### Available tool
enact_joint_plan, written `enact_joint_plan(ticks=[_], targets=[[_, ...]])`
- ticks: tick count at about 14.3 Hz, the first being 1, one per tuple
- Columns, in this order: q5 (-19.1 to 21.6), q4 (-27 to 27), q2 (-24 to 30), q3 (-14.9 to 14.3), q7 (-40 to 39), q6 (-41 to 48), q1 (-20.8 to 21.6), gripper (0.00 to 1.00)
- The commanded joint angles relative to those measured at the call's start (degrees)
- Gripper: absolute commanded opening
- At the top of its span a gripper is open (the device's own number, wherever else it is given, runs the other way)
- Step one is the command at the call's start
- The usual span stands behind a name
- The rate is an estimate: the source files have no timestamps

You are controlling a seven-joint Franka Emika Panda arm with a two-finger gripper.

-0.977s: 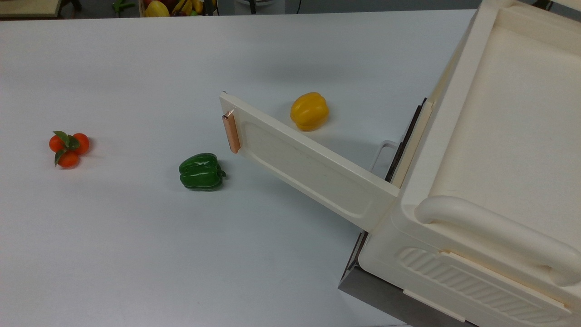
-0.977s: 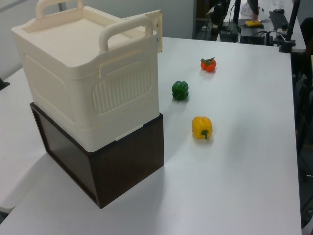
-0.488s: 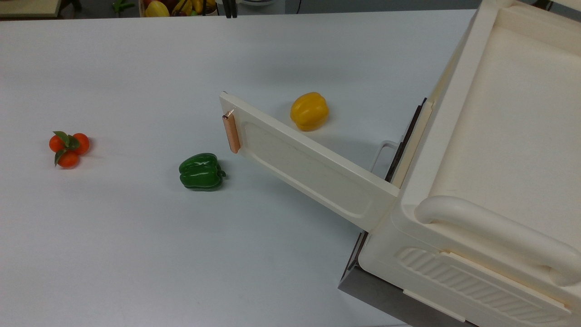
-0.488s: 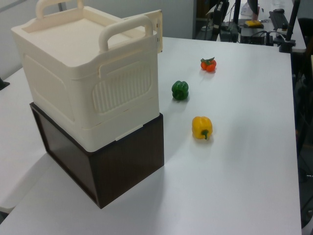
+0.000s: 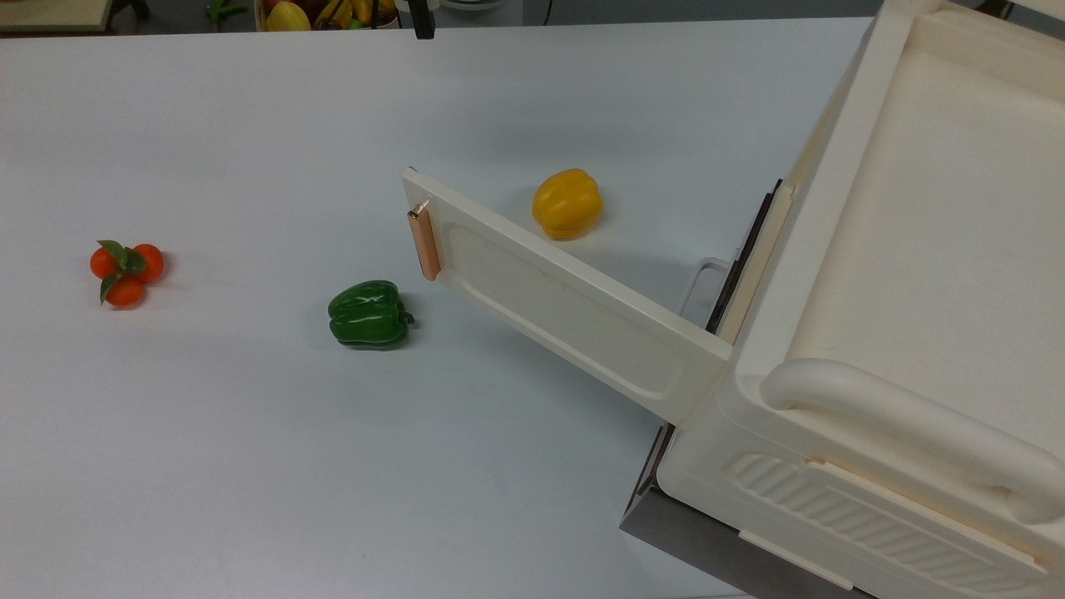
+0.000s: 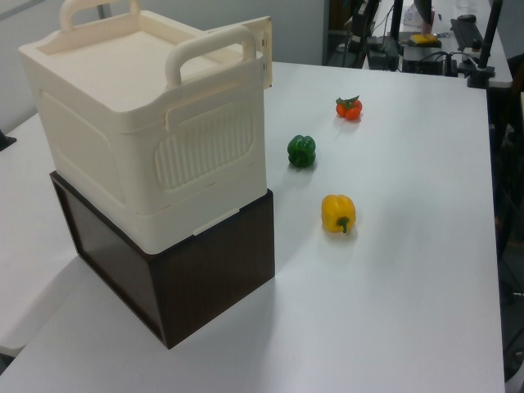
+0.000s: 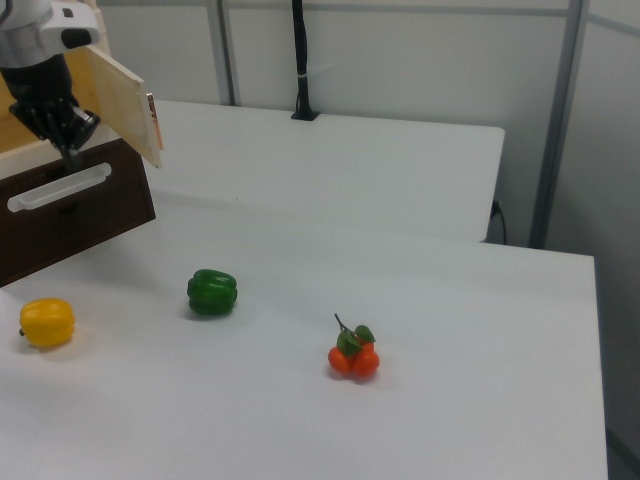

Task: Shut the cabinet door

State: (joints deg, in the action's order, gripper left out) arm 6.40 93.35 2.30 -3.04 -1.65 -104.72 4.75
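Note:
The cream cabinet (image 5: 907, 274) stands at the top view's right on a dark base. Its cabinet door (image 5: 566, 304) swings wide open over the table, with the copper bar handle (image 5: 424, 242) at its free end. In the right view the door (image 7: 112, 98) juts out at the upper left. My gripper (image 7: 72, 155) hangs just left of it, fingers down and shut on nothing, apart from the door. Its dark tip (image 5: 420, 25) pokes in at the top view's upper edge. In the left view the cabinet (image 6: 147, 123) hides most of the door.
A yellow pepper (image 5: 567, 202) lies behind the open door and a green pepper (image 5: 369, 314) in front of the handle. An orange fruit cluster (image 5: 126, 266) sits far left. A dark panel with a white loop handle (image 7: 60, 188) is below the gripper.
The gripper's dark tip has come into the top view at its upper edge. The door and the fruit have not moved.

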Motion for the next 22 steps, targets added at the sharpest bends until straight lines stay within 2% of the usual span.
enact_joint_plan(ticks=[1,5,13,16,22], targets=[[5.4,1.2,0.2,-2.1,0.8,-7.6,-0.4,0.00],[7.7,0.9,-1.3,-3.0,1.0,-14.6,-0.4,0.00],[11.7,0.9,-8.9,-3.0,2.2,-44.1,-0.4,0.00],[13.4,0.7,-12.2,-2.9,2.2,-50.7,-0.1,0.00],[15.4,-1.7,-17.6,-2.6,2.2,-57.6,0.0,0.00]])
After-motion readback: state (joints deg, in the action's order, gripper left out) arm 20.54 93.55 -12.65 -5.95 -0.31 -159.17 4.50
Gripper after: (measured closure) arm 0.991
